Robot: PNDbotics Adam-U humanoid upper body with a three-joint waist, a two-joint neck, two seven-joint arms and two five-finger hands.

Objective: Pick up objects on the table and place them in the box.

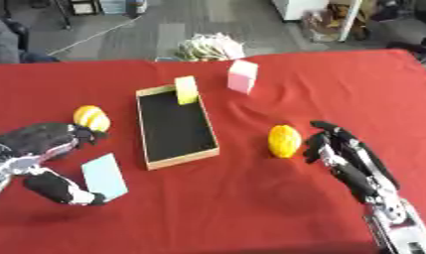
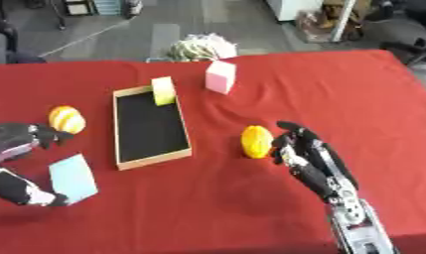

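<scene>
A wooden box with a black inside (image 1: 183, 158) lies in the middle of the red table. A yellow-green block (image 1: 186, 90) leans at its far end. Beyond it stands a pink block (image 1: 242, 77). A yellow oval fruit (image 1: 284, 141) lies right of the box. My right hand (image 1: 351, 158) is open just to the fruit's right, fingers bent and close beside it. At the left, an orange-yellow striped fruit (image 1: 91, 118) lies by the fingers of my left hand (image 1: 38, 141). That hand is spread open, and its thumb touches the lower corner of a light blue block (image 1: 105, 176).
The red table's far edge (image 1: 103, 62) runs across the top, with a pale bundle (image 1: 207, 47) on the floor behind it. Bare red cloth (image 1: 233, 208) lies in front of the box, between my two arms.
</scene>
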